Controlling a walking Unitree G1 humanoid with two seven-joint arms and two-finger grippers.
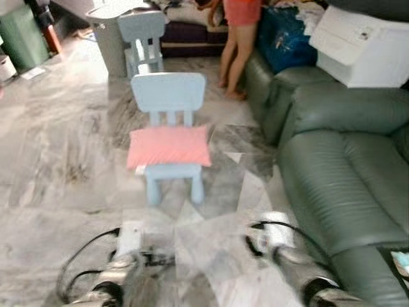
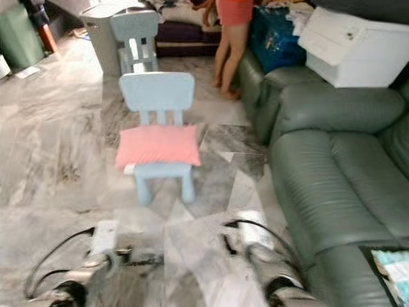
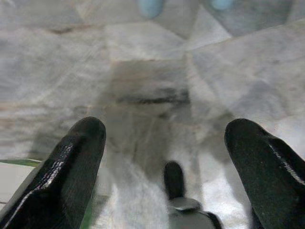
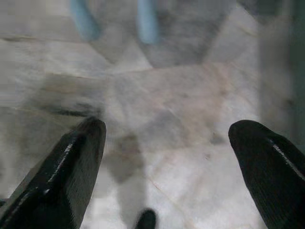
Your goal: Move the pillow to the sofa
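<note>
Nearest, the left gripper (image 3: 164, 143) and right gripper (image 4: 167, 143) hang low over the marble floor (image 1: 57, 160), fingers spread wide, nothing held. Further off, the pink pillow (image 1: 169, 146) lies on a small blue chair (image 1: 169, 96) — light enough to tip if bumped. The green sofa (image 1: 345, 166) runs along the right; a person (image 1: 239, 38) stands far — collision risk.
</note>
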